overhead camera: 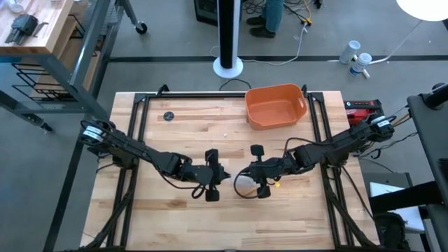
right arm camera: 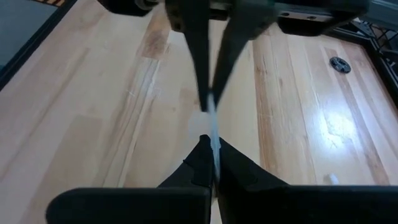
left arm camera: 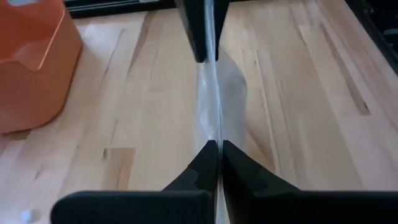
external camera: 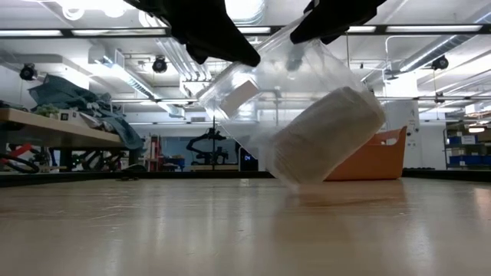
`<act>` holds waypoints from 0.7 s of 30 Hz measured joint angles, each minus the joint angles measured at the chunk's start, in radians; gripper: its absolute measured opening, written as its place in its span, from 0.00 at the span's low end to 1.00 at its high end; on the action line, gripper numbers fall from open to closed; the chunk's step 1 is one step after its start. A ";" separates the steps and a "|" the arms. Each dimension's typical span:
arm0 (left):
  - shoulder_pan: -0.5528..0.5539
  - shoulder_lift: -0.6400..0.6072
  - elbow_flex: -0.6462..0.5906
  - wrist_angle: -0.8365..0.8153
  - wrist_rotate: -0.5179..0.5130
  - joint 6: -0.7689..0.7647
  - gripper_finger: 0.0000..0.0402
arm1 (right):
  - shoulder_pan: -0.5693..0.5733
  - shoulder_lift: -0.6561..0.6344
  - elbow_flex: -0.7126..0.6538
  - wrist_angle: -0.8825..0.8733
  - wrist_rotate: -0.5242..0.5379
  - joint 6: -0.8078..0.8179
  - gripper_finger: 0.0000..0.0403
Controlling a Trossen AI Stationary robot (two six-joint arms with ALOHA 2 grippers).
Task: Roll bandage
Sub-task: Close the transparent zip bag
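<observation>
Looking down from the high view, both arms meet at the centre of the frame: the left pincer point(overhead camera: 212, 176) and the right pincer point(overhead camera: 260, 172) face each other just apart above the wooden surface point(overhead camera: 175, 217), with something pale and thin strung between them. An orange tub point(overhead camera: 276, 105) sits at the upper right, well apart.

Low view now: a clear plastic wrapper point(external camera: 307, 92) hangs from both pincers at the top of the frame, tilted, its low corner near the surface. Inside it shows the bandage point(external camera: 326, 138), a white roll sitting in the lower right of the wrapper.

Left wrist view: the near fingers are pressed together on a thin edge of clear film, and the other arm's fingers pinch the same film farther off.

Right wrist view: same story from the opposite side, fingers closed on the film edge.

So both pincers are clamped on the wrapper, not the bandage itself. My read is the step is opening the packet. To do it well, pull the two grips apart evenly, keep the packet low so the roll drops onto the surface rather than bouncing away, and don't let the film slip.
</observation>
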 joint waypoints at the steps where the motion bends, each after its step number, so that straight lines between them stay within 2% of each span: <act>1: 0.000 0.000 0.000 0.000 0.003 -0.007 0.01 | 0.000 0.000 0.000 0.002 0.000 -0.003 0.00; 10: -0.004 0.001 0.000 -0.012 -0.011 -0.007 0.00 | 0.000 0.000 0.000 0.000 0.000 -0.008 0.00; 14: -0.005 0.001 0.001 -0.016 -0.069 -0.079 0.01 | -0.001 0.000 -0.001 -0.001 0.005 -0.007 0.00; 21: -0.005 0.000 -0.001 -0.073 -0.069 -0.151 0.06 | 0.000 0.000 -0.001 -0.004 0.027 0.005 0.00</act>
